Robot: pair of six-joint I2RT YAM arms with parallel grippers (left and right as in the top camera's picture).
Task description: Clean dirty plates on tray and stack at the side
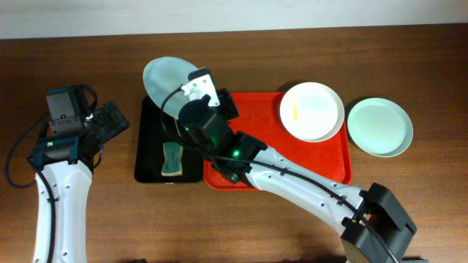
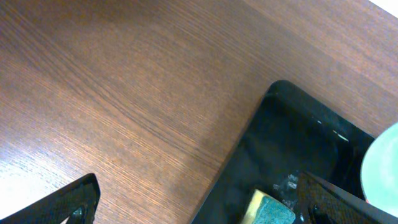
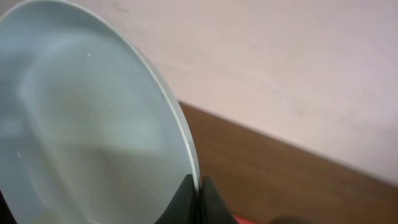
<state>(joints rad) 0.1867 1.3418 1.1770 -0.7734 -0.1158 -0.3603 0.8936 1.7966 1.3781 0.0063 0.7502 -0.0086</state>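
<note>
The right claw (image 1: 196, 82) is closed on the rim of the pale blue plate (image 1: 167, 77), which it holds over the far end of the black tray (image 1: 150, 146). The right wrist view confirms the grip. Both fingers (image 3: 186, 200) pinch the plate's edge, with a pale wall (image 3: 298, 62) behind. The overhead view hides this contact under the wrist.

The left claw (image 1: 110, 120) stands fully open above bare tabletop (image 1: 88, 51), left of the black tray. Its wrist view shows the tray's corner and a sponge (image 2: 270, 210) lying inside it.

Only the overhead view shows the remaining plates. The white plate (image 1: 312, 111), which bears a yellow smear (image 1: 295, 111), sits in the far right corner of the red tray (image 1: 322, 153). The pale green plate (image 1: 379, 127) lies on the tabletop just beside that tray's right edge.
</note>
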